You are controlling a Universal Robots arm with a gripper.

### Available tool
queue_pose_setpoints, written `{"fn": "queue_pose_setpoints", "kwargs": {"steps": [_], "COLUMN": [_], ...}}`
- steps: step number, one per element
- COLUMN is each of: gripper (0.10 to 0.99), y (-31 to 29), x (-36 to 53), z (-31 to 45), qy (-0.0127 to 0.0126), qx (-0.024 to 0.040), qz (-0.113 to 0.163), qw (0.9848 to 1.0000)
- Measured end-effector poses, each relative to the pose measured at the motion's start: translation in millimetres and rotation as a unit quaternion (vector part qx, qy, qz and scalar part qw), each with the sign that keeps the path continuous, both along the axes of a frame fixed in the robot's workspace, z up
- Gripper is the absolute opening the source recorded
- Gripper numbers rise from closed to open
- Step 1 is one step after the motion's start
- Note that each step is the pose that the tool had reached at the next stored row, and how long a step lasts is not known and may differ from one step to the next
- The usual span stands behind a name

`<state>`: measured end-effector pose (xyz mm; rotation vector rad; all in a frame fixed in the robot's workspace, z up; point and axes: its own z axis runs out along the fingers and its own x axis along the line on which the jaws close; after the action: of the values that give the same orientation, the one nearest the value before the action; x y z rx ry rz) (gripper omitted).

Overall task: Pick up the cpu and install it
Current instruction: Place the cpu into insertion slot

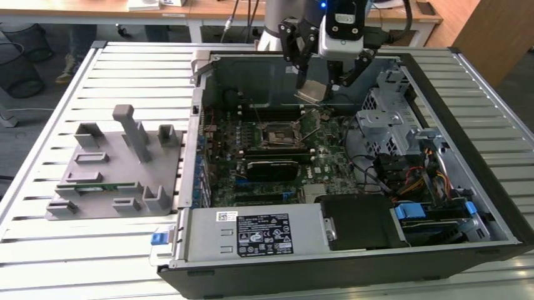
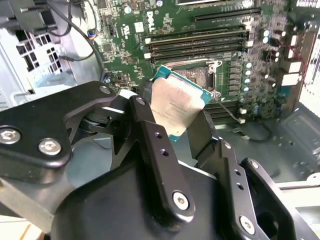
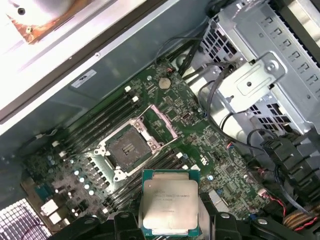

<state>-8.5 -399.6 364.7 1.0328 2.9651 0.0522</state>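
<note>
End effector (image 1: pixel 319 86) was clamped on cpu (image 1: pixel 311 92) edges | cpu was held aloft, tilted, over mobo (image 1: pixel 334 134) in open PC case (image 1: pixel 334 275), apart from black socket (image 1: pixel 276 134) | grey fixture (image 1: pixel 109 181) was set on worktop (image 1: pixel 84 250) beside case.

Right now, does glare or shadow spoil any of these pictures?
First wrist view: the bright surface beyond the wall of the case is washed out white. Second wrist view: the chip shows a mild sheen. Exterior view: the case interior is dimmer than the table.
</note>
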Motion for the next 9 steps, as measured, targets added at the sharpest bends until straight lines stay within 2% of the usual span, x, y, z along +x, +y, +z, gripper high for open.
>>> {"fn": "queue_pose_setpoints", "kwargs": {"steps": [5,9], "gripper": [0.529,0.529], "y": [0.3,0.6], "x": [0.0,0.0], "z": [-0.5,-0.9], "qy": [0.0,0.0], "qx": [0.0,0.0], "qz": [-0.032,-0.059], "qw": [0.9995,0.9983]}}
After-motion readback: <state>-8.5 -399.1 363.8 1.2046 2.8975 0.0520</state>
